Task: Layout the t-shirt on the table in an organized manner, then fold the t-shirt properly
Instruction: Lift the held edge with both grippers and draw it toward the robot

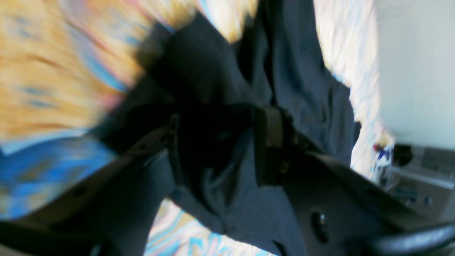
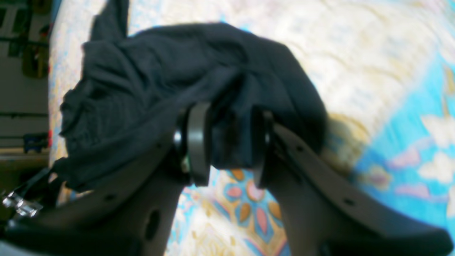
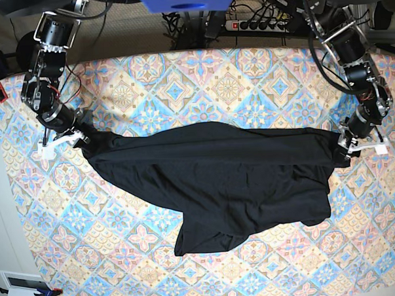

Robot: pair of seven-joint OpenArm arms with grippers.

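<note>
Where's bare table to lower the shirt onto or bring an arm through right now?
Widest bare cloth of the table runs along the far edge, between the two arms, behind the t-shirt. A narrower strip lies along the near edge, widest at both near corners. Crowded: the middle band, where fabric stretches from the right gripper to the left gripper.

The t-shirt (image 3: 219, 186) is showing as soft black cloth, matt, rumpling into folds and faintly ribbed where it is bunching in the right wrist view. The table (image 3: 181, 76) is wearing a printed cloth of pastel diamond tiles, flat-finished and lying smooth. The right gripper (image 2: 227, 142) is looking like dark matt plastic, its fingers (image 2: 197, 142) catching a slight sheen. The left gripper (image 1: 220, 149) is appearing dark and dull too, though blurred.
</note>
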